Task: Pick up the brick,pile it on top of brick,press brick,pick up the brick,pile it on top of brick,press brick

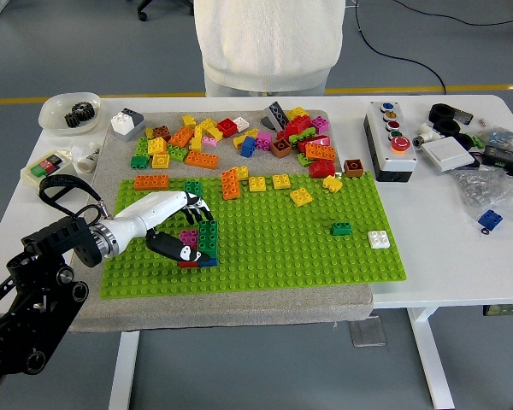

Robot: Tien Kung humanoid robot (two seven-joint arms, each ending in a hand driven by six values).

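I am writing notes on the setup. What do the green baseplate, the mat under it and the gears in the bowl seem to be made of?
The green baseplate looks like hard moulded plastic: even colour and regular studs. The mat beneath seems to be felt or woven fabric: grey-beige, matte, soft edges. The gears look dark and dull, perhaps metal or black plastic; they are too small to tell.

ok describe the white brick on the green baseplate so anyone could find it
Start at the green baseplate and go toward its right edge. The white brick sits flat there, just right of a small dark green brick. It is the only white piece on the plate.
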